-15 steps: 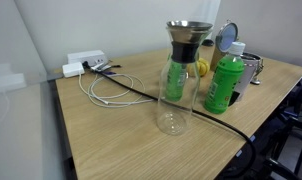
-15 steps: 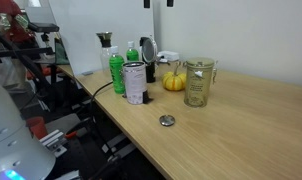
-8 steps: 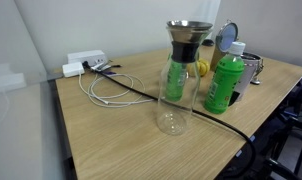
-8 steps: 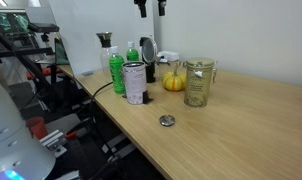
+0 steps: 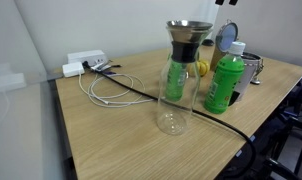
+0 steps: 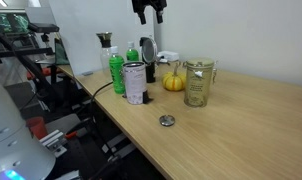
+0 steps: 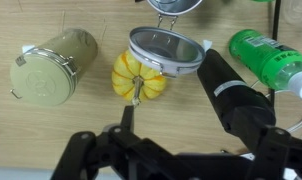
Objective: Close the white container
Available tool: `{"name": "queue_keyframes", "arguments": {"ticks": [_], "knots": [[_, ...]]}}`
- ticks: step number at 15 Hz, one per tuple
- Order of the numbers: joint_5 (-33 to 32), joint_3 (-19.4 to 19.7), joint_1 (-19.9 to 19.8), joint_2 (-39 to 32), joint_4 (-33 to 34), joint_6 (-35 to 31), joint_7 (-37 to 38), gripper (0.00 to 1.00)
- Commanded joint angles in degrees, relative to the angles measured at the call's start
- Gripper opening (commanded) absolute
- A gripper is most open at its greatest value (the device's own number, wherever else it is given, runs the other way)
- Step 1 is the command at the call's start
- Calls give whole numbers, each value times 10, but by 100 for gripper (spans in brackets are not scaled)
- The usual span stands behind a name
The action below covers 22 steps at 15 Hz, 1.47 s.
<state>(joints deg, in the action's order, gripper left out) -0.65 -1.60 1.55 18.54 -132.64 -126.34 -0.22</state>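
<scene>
The white container stands at the back of the table with its round disc lid (image 5: 227, 38) flipped up. Its body is in plain view beside the green bottle (image 5: 223, 84). In an exterior view the lid (image 6: 147, 50) rises behind the body. In the wrist view the raised lid (image 7: 163, 48) shows a silver rim and a grey inside, with the container mouth (image 7: 173, 5) at the top edge. My gripper (image 6: 148, 10) hangs high above the container, open and empty. Only its tip shows in an exterior view (image 5: 226, 3). Its dark fingers (image 7: 191, 135) fill the bottom of the wrist view.
A glass carafe (image 5: 185, 80) with a dark top stands mid-table. A small yellow pumpkin (image 7: 139, 75) and an olive-lidded canister (image 7: 53, 68) sit beside the container. A flat white box with cables (image 5: 86, 62) lies at the far corner. A small metal cap (image 6: 167, 121) lies near the table edge.
My gripper has come down from the top edge of the exterior views toward the container. The objects on the table have not moved.
</scene>
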Motion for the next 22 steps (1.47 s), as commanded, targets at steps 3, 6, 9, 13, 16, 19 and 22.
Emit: {"name": "queue_keyframes", "arguments": {"ticks": [3,6,9,13,16,19,22], "knots": [[-4,7,-1,-8,-40,-51,-19,100],[-8,10,-3,-12,-48,-58,-26,100],[-7,12,-1,-12,-57,-59,-37,100],[-6,12,1,-17,-68,-70,-49,100],[-1,12,3,-27,-61,-86,-52,79],[4,12,5,-36,-54,-94,-51,52],[-1,11,4,-43,-53,-107,-49,31]]}}
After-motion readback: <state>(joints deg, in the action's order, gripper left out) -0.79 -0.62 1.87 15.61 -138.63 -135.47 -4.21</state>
